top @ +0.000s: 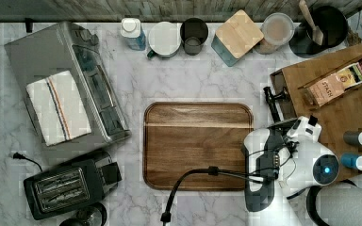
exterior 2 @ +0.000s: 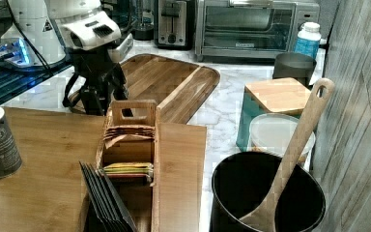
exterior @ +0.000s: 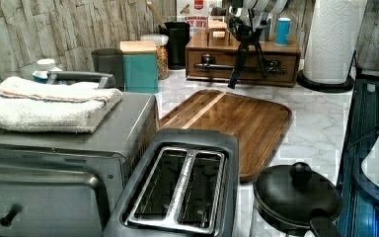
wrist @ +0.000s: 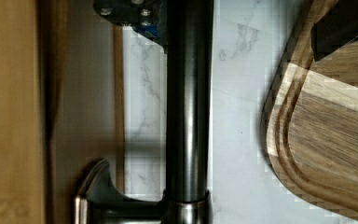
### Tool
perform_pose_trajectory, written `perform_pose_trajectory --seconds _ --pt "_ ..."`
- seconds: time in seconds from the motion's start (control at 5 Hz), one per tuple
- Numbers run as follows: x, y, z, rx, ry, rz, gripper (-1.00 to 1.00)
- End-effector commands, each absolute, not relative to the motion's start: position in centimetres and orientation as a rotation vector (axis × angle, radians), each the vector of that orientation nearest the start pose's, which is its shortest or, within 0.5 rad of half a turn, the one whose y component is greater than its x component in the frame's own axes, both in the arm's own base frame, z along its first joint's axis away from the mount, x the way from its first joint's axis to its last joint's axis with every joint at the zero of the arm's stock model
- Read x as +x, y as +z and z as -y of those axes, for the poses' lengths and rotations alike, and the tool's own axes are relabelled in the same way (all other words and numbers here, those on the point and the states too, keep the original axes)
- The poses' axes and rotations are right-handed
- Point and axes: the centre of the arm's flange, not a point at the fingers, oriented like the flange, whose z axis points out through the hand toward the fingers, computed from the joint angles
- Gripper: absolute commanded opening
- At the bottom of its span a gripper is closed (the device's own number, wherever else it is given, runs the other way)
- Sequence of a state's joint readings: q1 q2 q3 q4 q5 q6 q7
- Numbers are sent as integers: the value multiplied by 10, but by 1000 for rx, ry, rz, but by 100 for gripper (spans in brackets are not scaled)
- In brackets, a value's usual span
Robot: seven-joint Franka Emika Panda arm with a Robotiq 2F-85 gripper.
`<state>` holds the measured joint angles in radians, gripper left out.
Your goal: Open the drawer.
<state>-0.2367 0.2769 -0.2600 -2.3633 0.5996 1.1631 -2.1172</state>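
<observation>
A long dark metal bar handle is running right in front of the wrist camera, with white marble showing behind it. It is sitting on the front of the wide, flat, light-brown wooden drawer. The drawer is sitting low in the bamboo box, which is standing at the top view's right on the white marble worktop. In the top view a dark strip is showing at the box's edge behind the handle, but the drawer is looking fully shut. The robot's black hand is hanging down in front of the drawer, right at the bar. Its fingers are standing apart with the bar between them. In the wrist view one finger is sitting right against the bar, and the other is staying well away from it. A dark brown wooden tray board with round corners is lying flat in the middle of the worktop, just beside the hand. A black toaster and a silver toaster oven are standing at the top view's left, and a folded white towel is lying on top of the oven. A small wooden holder full of tea bags is standing on top of the box. A black pot with a wooden spoon leaning in it is standing near the wall.
</observation>
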Motion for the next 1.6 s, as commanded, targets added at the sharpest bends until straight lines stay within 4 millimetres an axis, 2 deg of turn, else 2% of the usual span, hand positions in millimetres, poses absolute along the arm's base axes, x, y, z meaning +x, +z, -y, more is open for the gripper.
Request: perform_pose_trajectory --seconds 0.2,0.4,0.6,0.8,1.2,1.4,1.6 --pt "466 272 215 -3062 -291 578 100" --pt "458 255 207 -3013 -236 634 100" --pt "430 240 185 -3004 -244 669 100" --pt "403 237 143 -2993 -229 662 100" --pt "368 222 66 -2958 -170 657 100" --pt "360 213 38 -2953 -133 600 100" --pt "354 213 3 -2959 -116 539 100"
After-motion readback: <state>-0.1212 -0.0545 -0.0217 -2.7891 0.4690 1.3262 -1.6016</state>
